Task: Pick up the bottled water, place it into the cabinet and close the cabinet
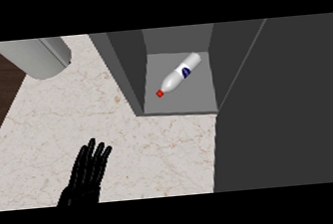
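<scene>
While our left hand [88, 169] rests spread at seven o'clock, the bottled water [179, 75] lies inside the cabinet [137, 66]. It looks white, blue-labelled, seemingly red-capped toward seven o'clock.

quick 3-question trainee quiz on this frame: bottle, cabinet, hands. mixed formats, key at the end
1. True or false: the water bottle stands upright on the counter.
2. Which robot hand shows in the head view, and how are its fingers?
3. The cabinet door is: A) shut, B) open, C) missing.

Key
1. False. It lies on its side inside the cabinet, red cap towards the front edge.
2. The left robot hand, at the lower edge, fingers straight, holding nothing. The right robot hand is out of view.
3. B. The dark panel at the right stands open, so the inside shows.
</scene>
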Motion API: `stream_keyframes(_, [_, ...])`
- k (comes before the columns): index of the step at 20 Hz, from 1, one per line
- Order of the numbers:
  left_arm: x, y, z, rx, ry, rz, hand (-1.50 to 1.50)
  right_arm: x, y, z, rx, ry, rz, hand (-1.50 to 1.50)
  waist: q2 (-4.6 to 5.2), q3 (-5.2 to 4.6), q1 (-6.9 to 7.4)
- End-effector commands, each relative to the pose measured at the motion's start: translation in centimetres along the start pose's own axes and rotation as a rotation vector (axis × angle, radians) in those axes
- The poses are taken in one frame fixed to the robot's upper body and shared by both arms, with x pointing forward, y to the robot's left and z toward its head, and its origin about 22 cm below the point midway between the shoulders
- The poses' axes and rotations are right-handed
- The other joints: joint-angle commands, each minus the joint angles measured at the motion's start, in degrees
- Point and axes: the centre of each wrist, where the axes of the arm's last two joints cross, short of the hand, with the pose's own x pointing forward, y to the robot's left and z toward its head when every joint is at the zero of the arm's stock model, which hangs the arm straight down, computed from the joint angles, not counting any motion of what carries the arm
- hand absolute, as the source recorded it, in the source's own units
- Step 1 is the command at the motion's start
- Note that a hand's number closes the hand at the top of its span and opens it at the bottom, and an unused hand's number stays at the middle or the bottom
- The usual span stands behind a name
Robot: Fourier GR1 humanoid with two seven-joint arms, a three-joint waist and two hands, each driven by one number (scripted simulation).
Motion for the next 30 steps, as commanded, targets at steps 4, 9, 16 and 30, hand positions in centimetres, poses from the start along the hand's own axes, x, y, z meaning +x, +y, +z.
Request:
stream_keyframes(4, [3.8, 4.4, 3.3, 0.025, -0.035, -0.043, -1.5, 4.8, 0.8, -3.2, 0.137, -0.054, 0.193, 1.5, 0.26, -0.16, -0.24])
stream_keyframes(9, [6.3, 6.2, 4.3, -0.025, -0.039, -0.033, -1.5, 3.5, 1.7, -4.3, 0.154, -0.002, 0.109, 1.5, 1.13, -0.13, 0.56])
stream_keyframes(16, [8.2, 9.0, 5.6, -0.077, -0.034, -0.027, -1.5, 2.5, 0.7, -6.0, 0.275, 0.005, 0.156, 1.5, 2.03, -0.31, 3.81])
stream_keyframes(30, [10.3, 11.0, 5.1, -0.102, -0.03, -0.05, -1.5, -0.4, -0.3, -9.2, 0.331, 0.04, 0.154, 1.5, 3.05, -0.72, 6.15])
